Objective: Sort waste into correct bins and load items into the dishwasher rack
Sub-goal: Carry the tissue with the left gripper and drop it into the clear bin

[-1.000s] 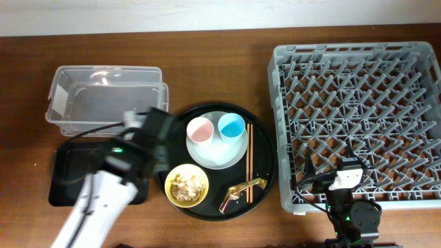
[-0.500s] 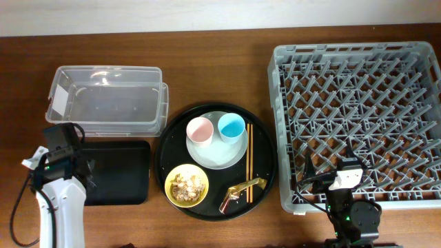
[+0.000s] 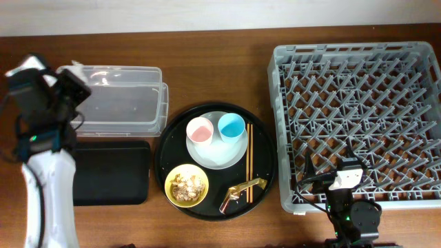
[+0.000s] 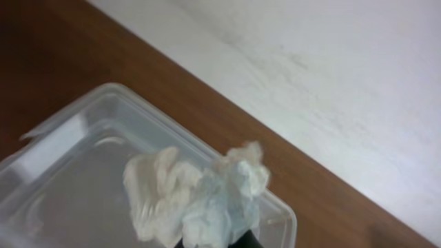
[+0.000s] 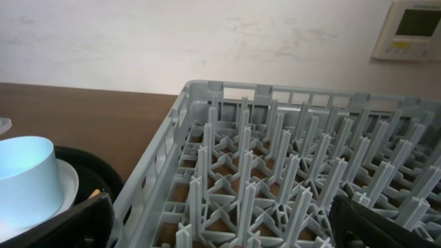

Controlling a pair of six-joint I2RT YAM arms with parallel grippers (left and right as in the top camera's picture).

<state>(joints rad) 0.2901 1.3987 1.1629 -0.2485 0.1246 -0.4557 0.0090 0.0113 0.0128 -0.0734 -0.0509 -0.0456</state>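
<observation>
Wooden table point(image 3: 207, 62) runs under a pale wall; at its left end the left gripper point(image 4: 217, 241) pinches the crumpled white tissue point(image 4: 196, 196) above the clear tub point(image 4: 76, 172). It should centre over the tub's floor before letting go, because the light wad hangs near the rim. The right gripper point(image 5: 220, 234) sits with its jaws spread over the dishwasher rack point(image 5: 275, 138).

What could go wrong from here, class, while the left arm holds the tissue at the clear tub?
1. The left gripper holds the tissue close to a corner of the clear tub. If it is released there, it might land on the rim or on the table outside.
2. The gold wrapper lies at the ends of the chopsticks. Grasping it later could knock them askew.
</observation>
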